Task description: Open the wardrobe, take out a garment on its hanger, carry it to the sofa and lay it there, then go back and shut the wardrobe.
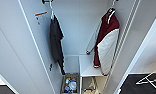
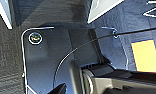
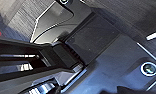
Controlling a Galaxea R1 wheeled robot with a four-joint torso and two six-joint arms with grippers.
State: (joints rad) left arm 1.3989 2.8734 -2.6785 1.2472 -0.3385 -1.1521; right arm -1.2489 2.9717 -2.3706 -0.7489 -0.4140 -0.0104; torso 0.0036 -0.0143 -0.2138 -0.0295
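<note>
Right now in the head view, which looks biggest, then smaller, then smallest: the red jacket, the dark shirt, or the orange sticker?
1. The maroon jacket looks largest.
2. The dark shirt looks slightly smaller, but it hangs edge-on, so that order is unsure.
3. The orange sticker on the wardrobe's inner left side wall is clearly smallest.

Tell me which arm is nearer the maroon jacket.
Likely right: the maroon jacket hangs at the right of the wardrobe, while both wrist cameras face the robot's base, well below it.

No legible text anywhere. Small white sticker with an orange top band (image 1: 41,17) high on the white wardrobe's inner left side wall, print too blurred to read.
</note>
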